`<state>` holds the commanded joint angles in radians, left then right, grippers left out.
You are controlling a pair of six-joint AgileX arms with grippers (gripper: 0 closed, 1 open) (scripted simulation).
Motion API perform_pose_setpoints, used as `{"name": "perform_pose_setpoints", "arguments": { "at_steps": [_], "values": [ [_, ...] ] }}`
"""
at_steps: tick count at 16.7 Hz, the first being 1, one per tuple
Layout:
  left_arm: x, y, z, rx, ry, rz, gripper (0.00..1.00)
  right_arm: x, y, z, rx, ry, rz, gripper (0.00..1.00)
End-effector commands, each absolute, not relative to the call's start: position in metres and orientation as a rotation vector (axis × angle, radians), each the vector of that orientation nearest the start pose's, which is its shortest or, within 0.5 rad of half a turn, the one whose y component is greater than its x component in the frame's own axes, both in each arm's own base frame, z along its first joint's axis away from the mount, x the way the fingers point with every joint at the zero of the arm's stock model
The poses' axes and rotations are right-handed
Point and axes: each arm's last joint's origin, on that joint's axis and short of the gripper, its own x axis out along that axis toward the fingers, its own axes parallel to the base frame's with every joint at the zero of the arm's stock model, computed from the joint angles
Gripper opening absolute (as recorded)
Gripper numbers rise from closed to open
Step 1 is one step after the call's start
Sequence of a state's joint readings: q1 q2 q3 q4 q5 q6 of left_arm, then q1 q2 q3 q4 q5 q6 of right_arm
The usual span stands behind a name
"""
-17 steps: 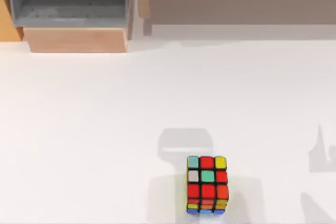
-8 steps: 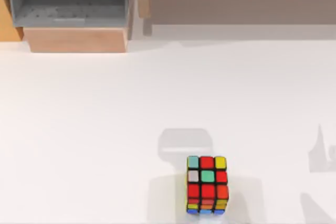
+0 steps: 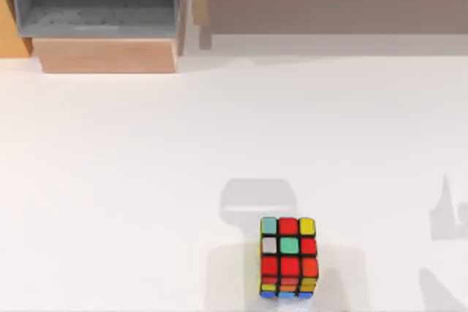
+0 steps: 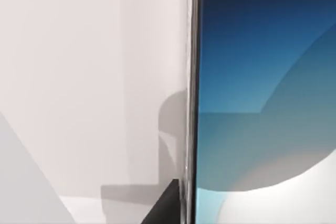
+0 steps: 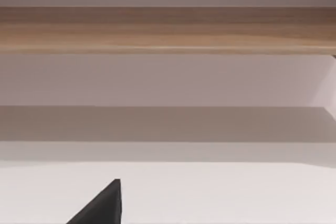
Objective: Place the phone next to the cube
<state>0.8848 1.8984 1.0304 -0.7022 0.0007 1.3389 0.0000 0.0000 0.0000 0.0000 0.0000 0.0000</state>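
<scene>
While the cube sat alone near the counter's front edge, the phone loomed beside the left wrist camera, probably carried edge-on for transport. Whether either hand was spread or pinching, I couldn't tell.

The phone runs off the top, right and bottom edges of the left wrist view, leaving one long dark edge and part of the blue screen visible. A dark finger tip is cut by the bottom edge of the right wrist view.
</scene>
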Motion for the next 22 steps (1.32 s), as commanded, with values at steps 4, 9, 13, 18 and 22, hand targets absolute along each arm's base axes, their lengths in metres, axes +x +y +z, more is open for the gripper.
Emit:
{"name": "perform_pose_setpoints", "arguments": {
  "at_steps": [4, 9, 13, 18, 22],
  "values": [
    [0.198, 0.245, 0.102, 0.352, 1.542, -0.352, 0.0, 0.106, -0.001, 0.16, 0.0, 0.0, 0.0, 1.0],
    [0.198, 0.245, 0.102, 0.352, 1.542, -0.352, 0.0, 0.106, -0.001, 0.16, 0.0, 0.0, 0.0, 1.0],
    [0.197, 0.242, 0.12, 0.339, 1.54, -0.348, 0.0, 0.106, -0.001, 0.16, 0.0, 0.0, 0.0, 1.0],
    [0.197, 0.242, 0.134, 0.342, 1.538, -0.344, 0.0, 0.106, -0.001, 0.16, 0.0, 0.0, 0.0, 1.0],
    [0.199, 0.242, 0.136, 0.349, 1.533, -0.335, 0.0, 0.106, -0.001, 0.16, 0.0, 0.0, 0.0, 1.0]
  ]
}}
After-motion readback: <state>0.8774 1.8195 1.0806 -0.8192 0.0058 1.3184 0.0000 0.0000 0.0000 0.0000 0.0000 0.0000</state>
